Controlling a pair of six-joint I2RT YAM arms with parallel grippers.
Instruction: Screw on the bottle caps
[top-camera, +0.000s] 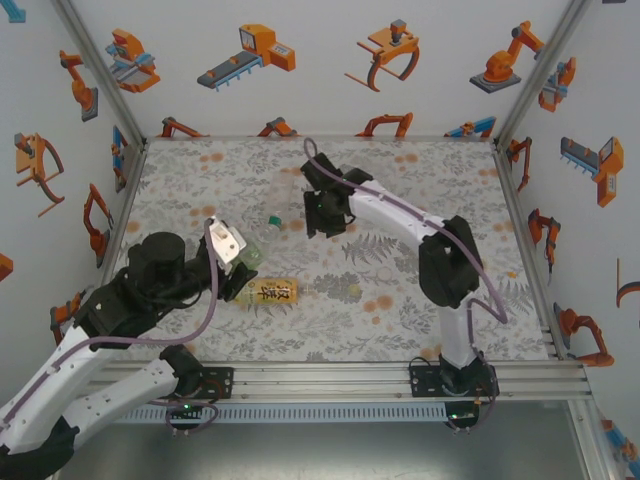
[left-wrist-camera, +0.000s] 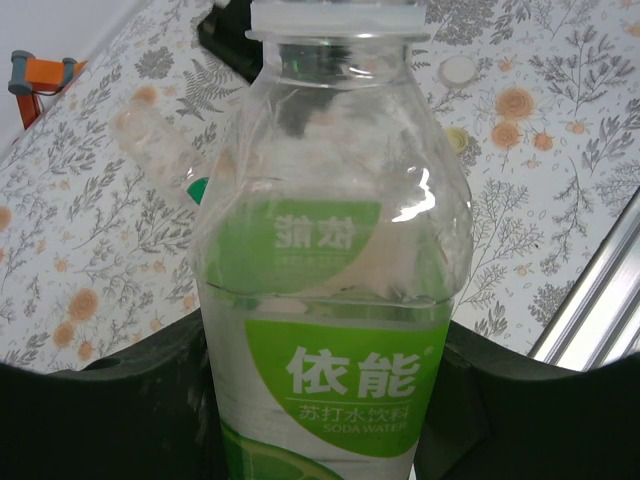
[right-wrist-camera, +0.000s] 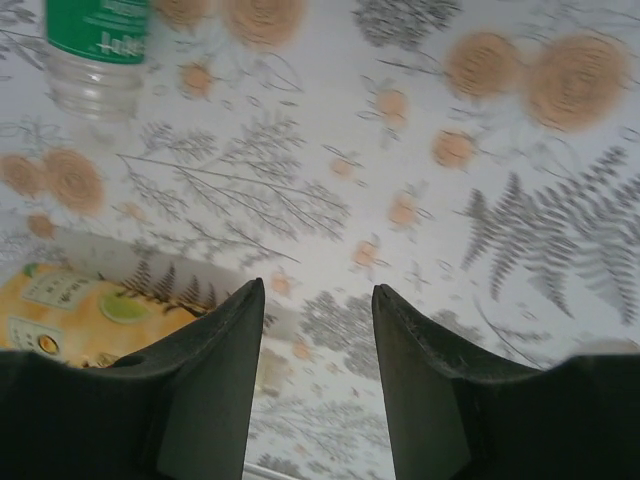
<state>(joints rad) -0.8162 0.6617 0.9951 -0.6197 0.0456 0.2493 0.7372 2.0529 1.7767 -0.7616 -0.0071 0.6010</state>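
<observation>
The left gripper (left-wrist-camera: 325, 335) clasps the clear green-label bottle (left-wrist-camera: 330, 250), its top cut off at the frame edge; the right gripper (right-wrist-camera: 318, 290) stands spread, empty.

Top camera looks down on the table (top-camera: 300, 335); the right wrist camera faces it from close.

Left gripper (top-camera: 238, 252) clamped on green-label bottle (left-wrist-camera: 330, 250), right gripper (right-wrist-camera: 318, 290) parted, extended forward
</observation>
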